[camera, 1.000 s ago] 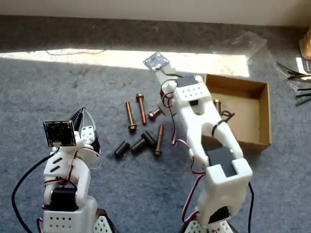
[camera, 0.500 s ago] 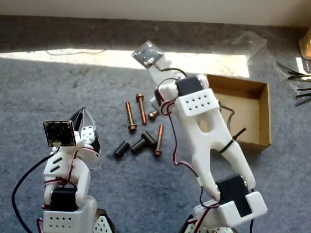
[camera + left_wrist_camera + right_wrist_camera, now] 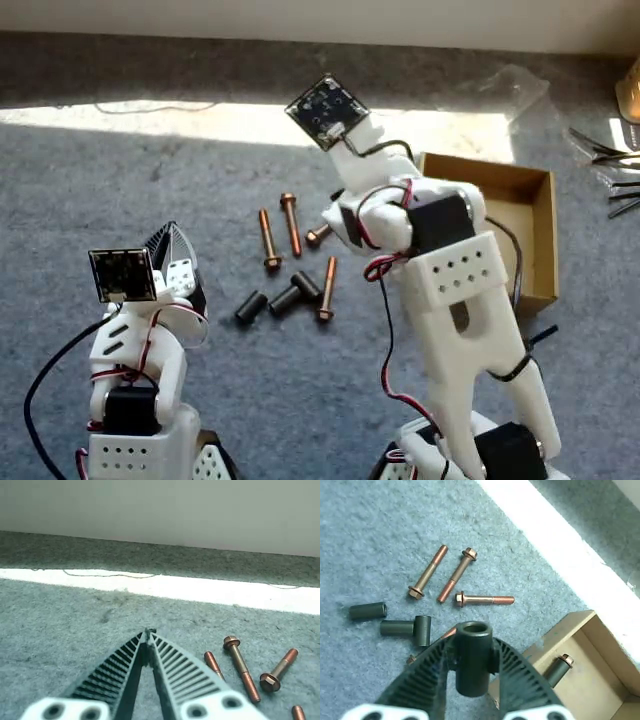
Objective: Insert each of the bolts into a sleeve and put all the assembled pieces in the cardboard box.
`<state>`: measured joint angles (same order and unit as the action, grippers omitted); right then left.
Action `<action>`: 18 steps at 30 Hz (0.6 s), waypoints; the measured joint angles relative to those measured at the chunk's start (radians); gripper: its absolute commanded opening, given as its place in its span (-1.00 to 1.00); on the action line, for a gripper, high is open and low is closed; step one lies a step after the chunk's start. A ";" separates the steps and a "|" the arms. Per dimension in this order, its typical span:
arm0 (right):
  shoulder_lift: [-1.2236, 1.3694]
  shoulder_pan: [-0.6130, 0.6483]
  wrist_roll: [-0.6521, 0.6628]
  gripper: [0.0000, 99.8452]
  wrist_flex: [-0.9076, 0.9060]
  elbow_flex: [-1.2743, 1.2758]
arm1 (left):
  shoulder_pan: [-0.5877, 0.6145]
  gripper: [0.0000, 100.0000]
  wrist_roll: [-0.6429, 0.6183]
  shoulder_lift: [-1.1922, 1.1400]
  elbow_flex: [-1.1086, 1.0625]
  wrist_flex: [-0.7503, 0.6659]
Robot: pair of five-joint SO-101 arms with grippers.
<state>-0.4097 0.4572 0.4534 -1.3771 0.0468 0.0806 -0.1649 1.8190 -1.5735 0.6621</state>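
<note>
- The right gripper (image 3: 472, 641) is clamped on a dark cylindrical metal sleeve (image 3: 471, 665). The sleeve stands upright between the fingers, with its open bore towards the wrist camera, above the grey carpet (image 3: 370, 530).
- The left gripper (image 3: 148, 634) has its ribbed fingers pressed together on nothing. It hangs low over the carpet, near the bolts.
- Three more dark sleeves (image 3: 284, 300) lie close together on the carpet, and two of them touch in a T form.
- Four long copper-coloured flanged bolts (image 3: 291, 222) lie loose just beside them, none in a sleeve yet.
- Farther off, the open brown cardboard box (image 3: 540, 240) already holds one assembled piece (image 3: 555, 671).
- I judge the step in hand is joining the second pair: a sleeve is lifted, but its bolt is missing. The next move calls for the left gripper to open, take one bolt near its head, and line the threaded shaft up with the bore.
</note>
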 measured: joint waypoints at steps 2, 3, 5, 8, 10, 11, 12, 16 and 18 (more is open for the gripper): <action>-0.035 0.000 0.000 -0.99 -0.018 0.000 | 0.000 -0.98 0.000 0.000 0.000 0.000; -0.052 0.000 0.000 -0.99 -0.028 0.000 | 0.000 -0.98 0.000 0.000 0.000 0.000; -0.086 0.000 0.000 -0.99 -0.046 0.000 | 0.000 -0.98 0.000 0.000 0.000 0.000; -0.135 0.000 0.000 -0.99 -0.072 0.000 | 0.000 -0.98 0.000 0.000 0.000 0.000; -0.166 0.000 0.000 -0.99 -0.086 0.000 | 0.000 -0.98 0.000 0.000 0.000 0.000; -0.181 0.000 0.000 -0.99 -0.094 0.000 | 0.000 -0.98 0.000 0.000 0.000 0.000; -0.195 0.000 0.000 -0.99 -0.101 0.000 | 0.000 -0.98 0.000 0.000 0.000 0.000; -0.253 0.000 0.000 -0.99 -0.130 0.000 | 0.000 -0.98 0.000 0.000 0.000 0.000; -0.279 0.000 0.000 -0.99 -0.146 0.000 | 0.000 -0.98 0.000 0.000 0.000 0.000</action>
<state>-0.6889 0.4572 0.4534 -1.5228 0.0468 0.0806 -0.1649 1.8190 -1.5735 0.6621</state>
